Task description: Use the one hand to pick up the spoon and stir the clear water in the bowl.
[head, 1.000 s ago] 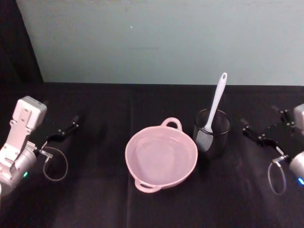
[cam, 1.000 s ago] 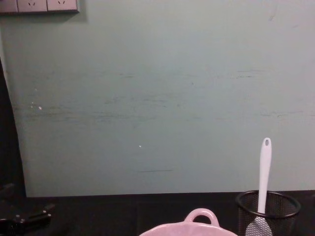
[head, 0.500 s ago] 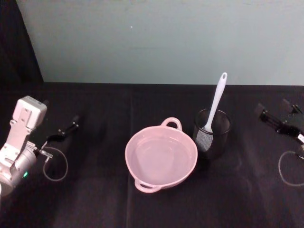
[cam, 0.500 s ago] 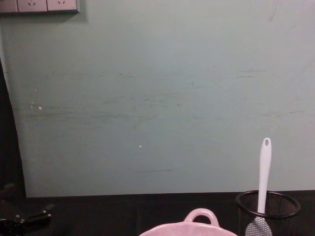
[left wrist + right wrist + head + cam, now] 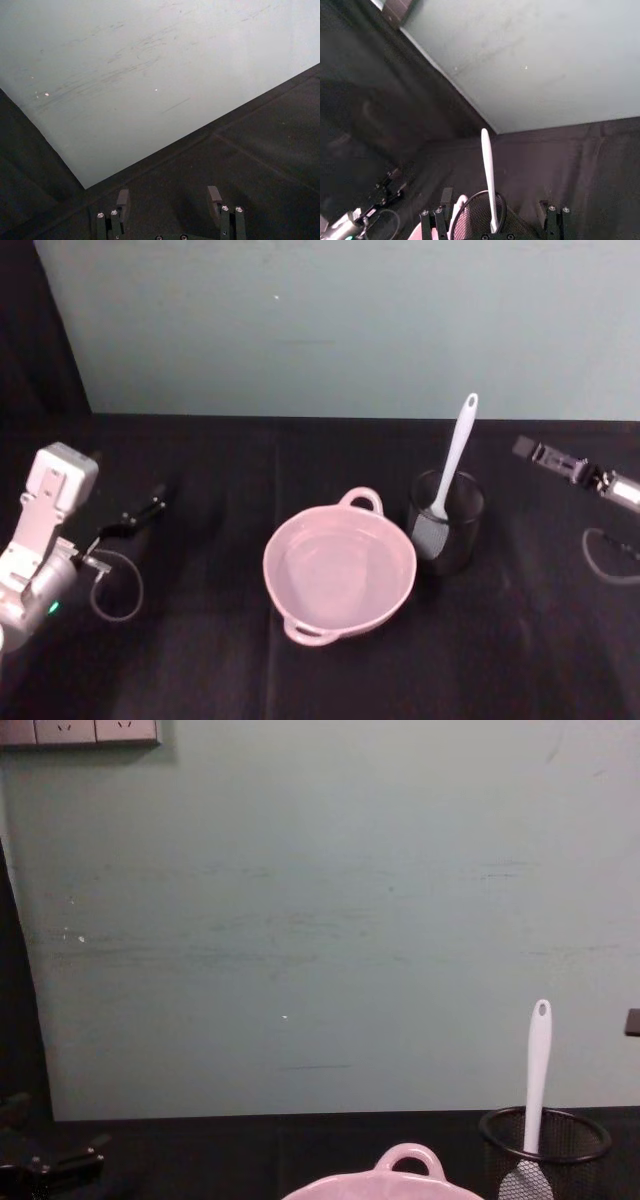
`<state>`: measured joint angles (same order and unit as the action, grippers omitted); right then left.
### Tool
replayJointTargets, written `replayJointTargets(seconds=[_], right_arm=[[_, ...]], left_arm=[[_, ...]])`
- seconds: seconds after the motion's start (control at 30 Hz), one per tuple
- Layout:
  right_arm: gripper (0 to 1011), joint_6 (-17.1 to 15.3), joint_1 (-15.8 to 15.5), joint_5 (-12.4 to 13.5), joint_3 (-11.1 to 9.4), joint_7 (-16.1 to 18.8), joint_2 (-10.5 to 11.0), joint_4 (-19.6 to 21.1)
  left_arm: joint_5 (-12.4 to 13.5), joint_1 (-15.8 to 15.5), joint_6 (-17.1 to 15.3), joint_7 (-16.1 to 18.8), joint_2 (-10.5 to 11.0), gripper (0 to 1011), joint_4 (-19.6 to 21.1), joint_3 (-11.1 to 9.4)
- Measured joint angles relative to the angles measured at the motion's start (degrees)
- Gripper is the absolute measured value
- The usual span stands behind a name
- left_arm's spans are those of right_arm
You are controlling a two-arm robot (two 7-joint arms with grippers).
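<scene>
Ahead of the black boxy right gripper's parted fingers, the long slim white plastic spoon looks light, stiff, slick: pinch mid-handle; left gripper idles, likewise parted.

No lettering, brand, number or sign can be read on the right gripper or on anything lying near it.

Smooth, faintly glossy pink plastic bowl; at its two o'clock a black wire-mesh metal cup holds a smooth white plastic spoon. Matt black creased cloth lies underneath; the wall looks matt, scuffed
</scene>
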<state>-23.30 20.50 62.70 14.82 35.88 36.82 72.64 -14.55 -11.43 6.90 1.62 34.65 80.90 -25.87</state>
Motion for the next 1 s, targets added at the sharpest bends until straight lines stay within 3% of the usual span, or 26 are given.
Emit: replayJointTargets(seconds=[0.17,0.5,0.73,1.0], right_arm=[[1002,-2.3,5.46,-0.62,3.57,2.4,-0.78,-5.38],[1003,-1.75,12.18,-3.19,9.79,5.87,-3.85,-12.23],[1002,-0.25,14.86,-4.3,12.42,7.63,-5.33,-15.56],[1002,1.39,19.01,-4.59,14.97,10.91,-7.77,-22.41]], left_arm=[[0.0,0.0,0.0,0.0,0.0,1005,0.0,0.0],[0.0,0.0,0.0,0.0,0.0,1005,0.0,0.0],[0.0,0.0,0.0,0.0,0.0,1005,0.0,0.01],[0.0,0.0,0.0,0.0,0.0,1005,0.0,0.0]])
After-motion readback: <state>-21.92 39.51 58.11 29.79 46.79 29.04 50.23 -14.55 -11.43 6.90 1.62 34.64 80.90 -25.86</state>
